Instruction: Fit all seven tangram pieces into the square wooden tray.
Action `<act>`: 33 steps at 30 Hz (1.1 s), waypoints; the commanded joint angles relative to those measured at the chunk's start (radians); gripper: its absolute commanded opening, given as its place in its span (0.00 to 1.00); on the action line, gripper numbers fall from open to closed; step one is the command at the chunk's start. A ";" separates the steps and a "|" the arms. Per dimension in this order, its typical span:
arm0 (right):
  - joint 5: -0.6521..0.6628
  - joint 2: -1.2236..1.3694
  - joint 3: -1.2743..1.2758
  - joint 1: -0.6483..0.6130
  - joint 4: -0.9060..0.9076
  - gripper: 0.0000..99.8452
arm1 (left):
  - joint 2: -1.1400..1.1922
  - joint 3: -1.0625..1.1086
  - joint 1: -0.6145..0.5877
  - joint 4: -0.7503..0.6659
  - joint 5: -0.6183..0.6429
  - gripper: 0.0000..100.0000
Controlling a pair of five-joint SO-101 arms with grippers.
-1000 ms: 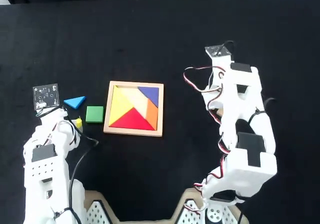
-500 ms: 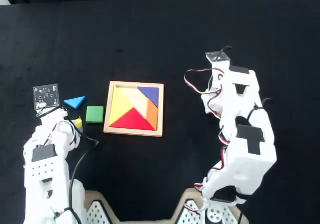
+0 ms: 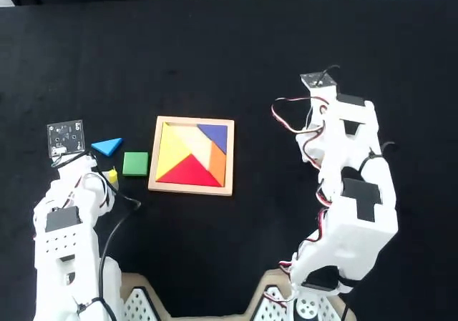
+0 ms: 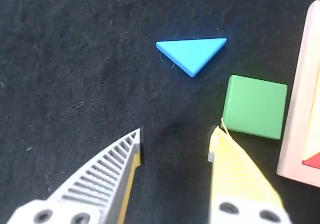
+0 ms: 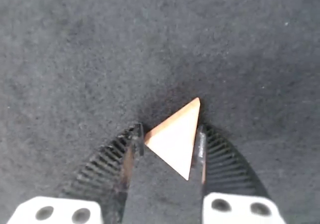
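The square wooden tray (image 3: 191, 120) lies mid-table and holds a yellow triangle (image 3: 169, 154), a red triangle (image 3: 189, 172), a dark blue triangle (image 3: 215, 134) and an orange piece (image 3: 218, 162). A pale bare patch shows among them. Left of the tray lie a green square (image 3: 135, 164) and a light blue triangle (image 3: 106, 146). My left gripper (image 4: 174, 134) is open just short of the green square (image 4: 255, 106) and the blue triangle (image 4: 192, 54), touching neither. My right gripper (image 5: 169, 134) is closing on a small tan triangle (image 5: 175, 140) over the black cloth, right of the tray.
The black cloth covers the whole table. The right arm (image 3: 347, 156) stands well to the right of the tray, with open cloth between them. The tray rim (image 4: 300, 109) lies right beside the green square. A red servo cable (image 3: 286, 117) loops off the right arm.
The right arm has shifted slightly to the right and toward the table's front edge. The left arm and the loose pieces have stayed put.
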 commanded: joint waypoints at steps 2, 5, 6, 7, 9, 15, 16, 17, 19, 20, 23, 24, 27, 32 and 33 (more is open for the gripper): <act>0.012 0.010 -0.015 0.002 -0.008 0.15 | -0.015 -0.002 0.012 -0.015 -0.008 0.22; 0.014 0.010 -0.018 0.002 -0.009 0.08 | -0.025 0.010 0.012 -0.017 -0.008 0.22; 0.014 0.010 -0.018 0.000 -0.011 0.05 | -0.025 0.010 0.012 -0.017 -0.008 0.22; 0.014 0.008 -0.018 -0.002 -0.012 0.02 | -0.025 0.010 0.012 -0.017 -0.008 0.22; 0.014 0.005 -0.019 -0.003 -0.012 0.02 | -0.025 0.010 0.012 -0.017 -0.008 0.22; 0.005 0.004 -0.028 -0.008 -0.003 0.01 | -0.025 0.010 0.012 -0.017 -0.008 0.22; 0.005 0.004 -0.044 -0.012 0.018 0.01 | -0.025 0.010 0.012 -0.017 -0.008 0.22; 0.002 0.004 -0.068 -0.025 0.046 0.01 | -0.025 0.010 0.012 -0.018 -0.008 0.22; -0.035 0.002 -0.140 -0.052 0.126 0.01 | -0.025 0.012 0.012 -0.028 -0.008 0.22; -0.060 0.002 -0.188 -0.071 0.173 0.01 | -0.023 0.013 0.012 -0.037 -0.008 0.22; -0.127 0.002 -0.361 -0.140 0.324 0.01 | -0.025 0.021 0.012 -0.044 -0.008 0.22; -0.150 0.002 -0.420 -0.166 0.370 0.01 | -0.025 0.022 0.012 -0.044 -0.008 0.22; -0.235 0.007 -0.588 -0.250 0.471 0.01 | -0.025 0.022 0.012 -0.044 -0.008 0.22; -0.503 0.013 -0.737 -0.390 0.483 0.01 | -0.025 0.022 0.012 -0.044 -0.008 0.22; -0.571 0.013 -0.740 -0.416 0.463 0.01 | -0.025 0.022 0.012 -0.044 -0.008 0.22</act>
